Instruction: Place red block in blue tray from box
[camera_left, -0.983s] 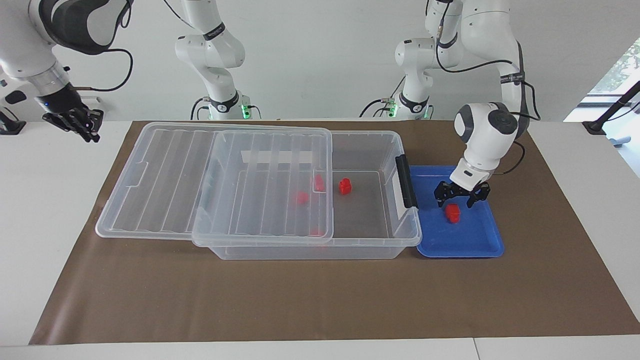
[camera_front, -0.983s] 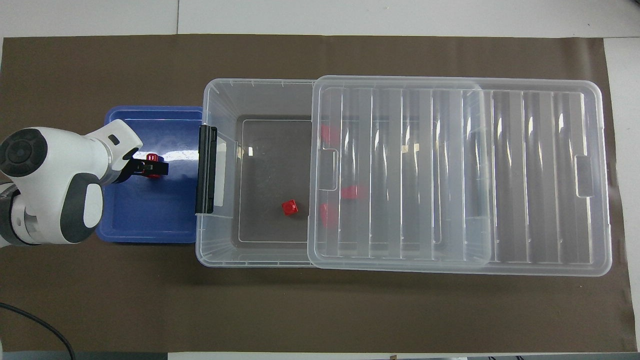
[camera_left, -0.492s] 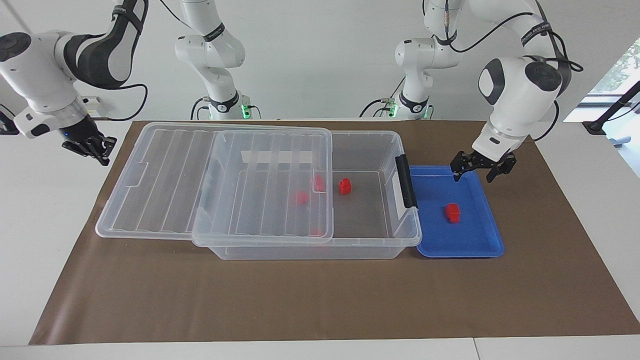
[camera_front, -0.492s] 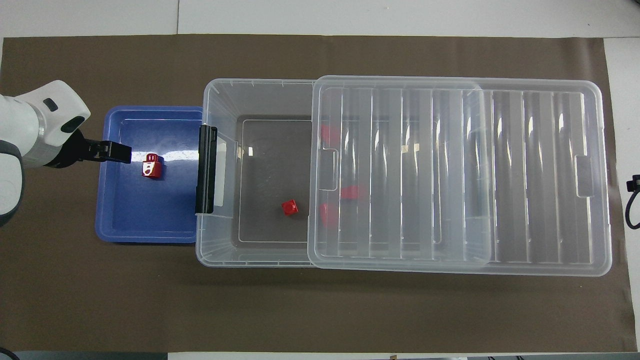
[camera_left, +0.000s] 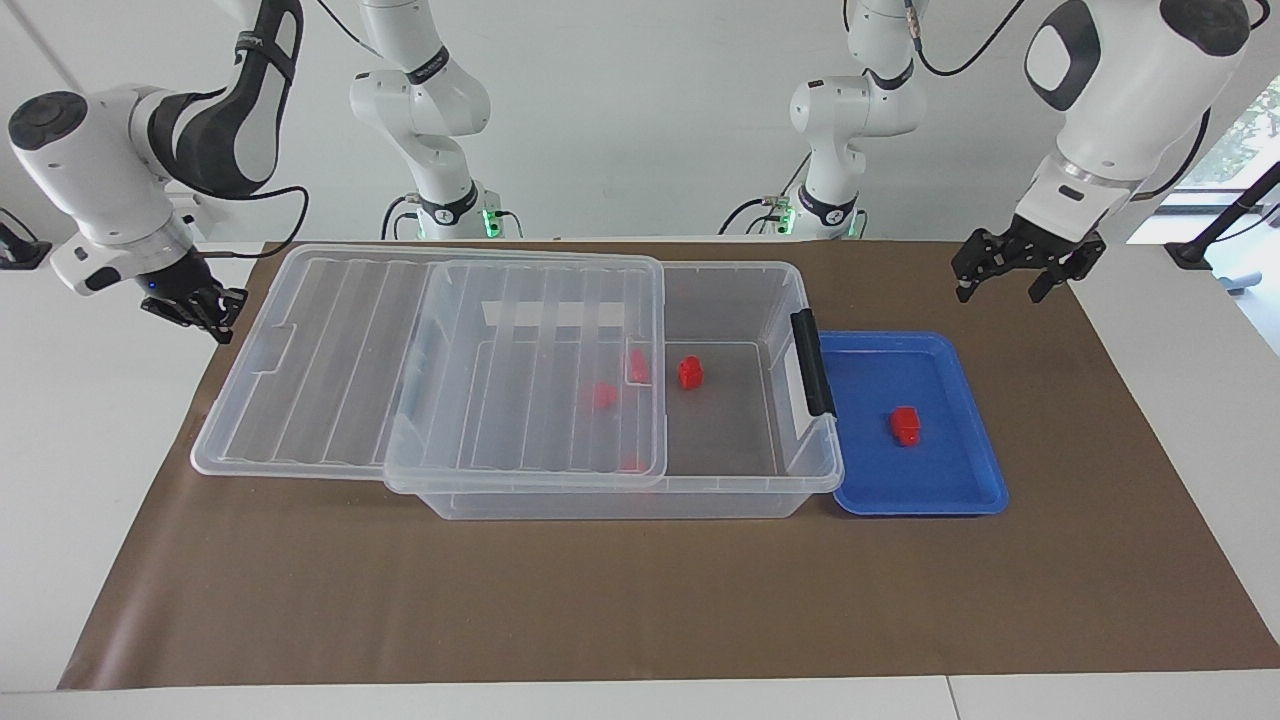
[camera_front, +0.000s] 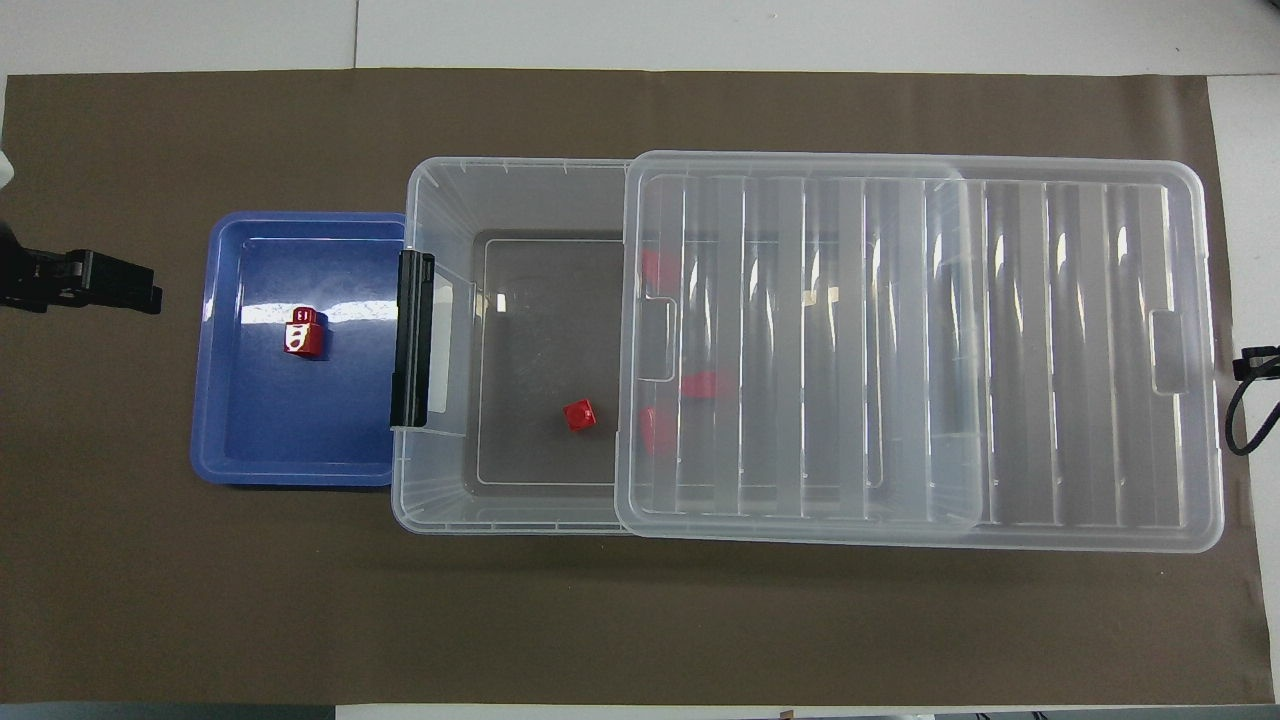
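One red block (camera_left: 906, 424) (camera_front: 302, 332) lies in the blue tray (camera_left: 940, 480) (camera_front: 290, 440), which sits against the box's latch end. The clear box (camera_left: 740, 290) (camera_front: 450, 190) has its lid (camera_left: 430, 360) (camera_front: 920, 350) slid toward the right arm's end. Another red block (camera_left: 690, 372) (camera_front: 579, 415) rests uncovered on the box floor, and more red blocks (camera_left: 604, 395) (camera_front: 700, 384) show through the lid. My left gripper (camera_left: 1000, 290) (camera_front: 140, 290) hangs open and empty high above the tray. My right gripper (camera_left: 195, 310) (camera_front: 1255, 362) is shut on nothing, just off the lid's outer end.
A dark grey latch handle (camera_left: 812, 362) (camera_front: 413, 338) stands between box and tray. A brown mat (camera_left: 640, 600) (camera_front: 640, 620) covers the table under everything, with a wide bare strip farther from the robots than the box.
My left gripper has risen from over the red block in the tray, almost straight up. The right gripper has swung in closer to the lid's end.
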